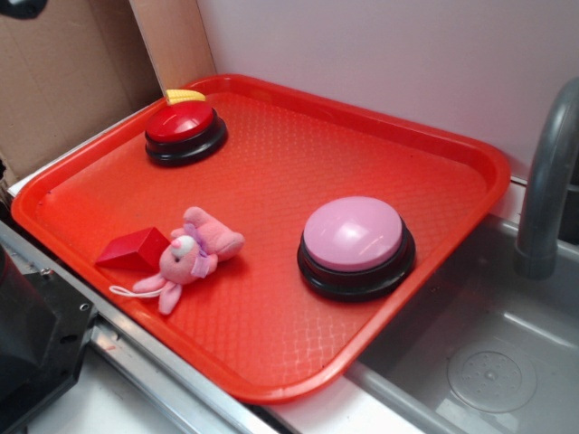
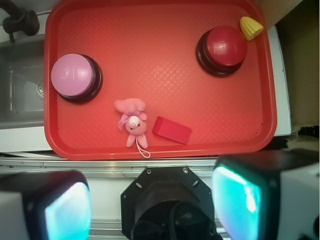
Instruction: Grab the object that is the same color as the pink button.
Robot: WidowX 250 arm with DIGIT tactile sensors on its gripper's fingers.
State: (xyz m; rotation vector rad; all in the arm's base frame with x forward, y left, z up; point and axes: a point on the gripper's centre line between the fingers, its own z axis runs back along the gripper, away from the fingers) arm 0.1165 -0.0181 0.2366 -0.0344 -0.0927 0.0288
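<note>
A small pink plush bunny (image 1: 189,256) lies on the red tray (image 1: 271,344) near its front-left edge, its white string loop trailing toward the rim. In the wrist view the bunny (image 2: 132,121) lies near the tray's near edge. The pink button (image 1: 354,240), a pale pink dome on a black base, stands right of it; the wrist view shows the pink button (image 2: 74,76) at the left. My gripper (image 2: 152,205) hangs high above the tray's near edge, off the tray, open, with nothing between its pads (image 2: 67,212). The exterior view does not show the fingers.
A red wedge block (image 1: 136,246) lies just beside the bunny's left side. A red-domed button (image 1: 185,128) and a yellow piece (image 1: 185,95) stand at the tray's far corner. A grey sink (image 1: 488,353) with a faucet (image 1: 547,181) lies right of the tray. The black robot base (image 2: 167,200) sits below the gripper.
</note>
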